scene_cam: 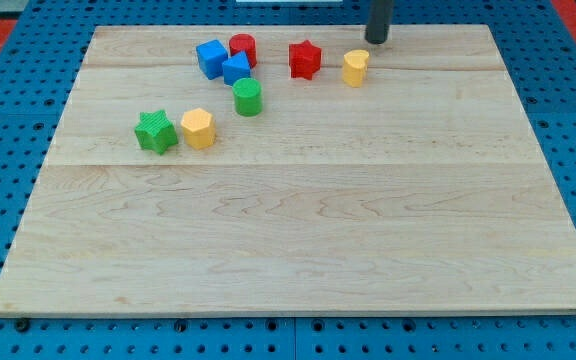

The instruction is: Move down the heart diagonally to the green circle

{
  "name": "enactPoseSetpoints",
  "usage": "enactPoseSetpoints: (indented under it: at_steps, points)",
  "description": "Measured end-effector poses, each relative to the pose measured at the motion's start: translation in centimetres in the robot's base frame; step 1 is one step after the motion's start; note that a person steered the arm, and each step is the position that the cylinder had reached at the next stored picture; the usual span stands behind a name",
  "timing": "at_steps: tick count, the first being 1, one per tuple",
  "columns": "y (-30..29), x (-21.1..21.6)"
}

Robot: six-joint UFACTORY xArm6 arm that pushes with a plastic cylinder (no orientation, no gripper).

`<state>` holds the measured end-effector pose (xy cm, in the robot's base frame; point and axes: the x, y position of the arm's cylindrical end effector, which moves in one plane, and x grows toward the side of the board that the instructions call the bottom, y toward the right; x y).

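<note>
The rod enters from the view's top edge, upright, dark and straight. My tip (377,41) stands on the surface (298,240) near its top edge, just above and to the view's right of the yellow heart (355,68), close to it but not seen touching. There is no pincer on this arm, so nothing is gripped or held; the rod only bears down on the wood.

The yellow heart sits upright near the surface's top edge, right of centre, its top face pale yellow and its notch hard to make out. It stands alone, apart from its neighbours.

To its left, near it, lies the red star (305,59). Farther left a cluster: the red cylinder (243,48), with two blue blocks, one (210,57) at the view's left and one (236,68) just below the cylinder, touching or nearly so. The green circle (247,97) stands just below that cluster, down and to the left of the heart, well apart from it. Lower left, the green star (155,131) and yellow hexagon (197,128) sit side by side.
</note>
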<state>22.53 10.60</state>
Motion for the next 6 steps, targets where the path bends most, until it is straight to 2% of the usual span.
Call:
enactPoseSetpoints:
  at_steps: [1,2,3,4,6]
  points:
    - [-2.0,1.9]
    - [-2.3,7.1]
    - [-1.5,14.4]
    - [-1.3,17.0]
    - [0.0,17.0]
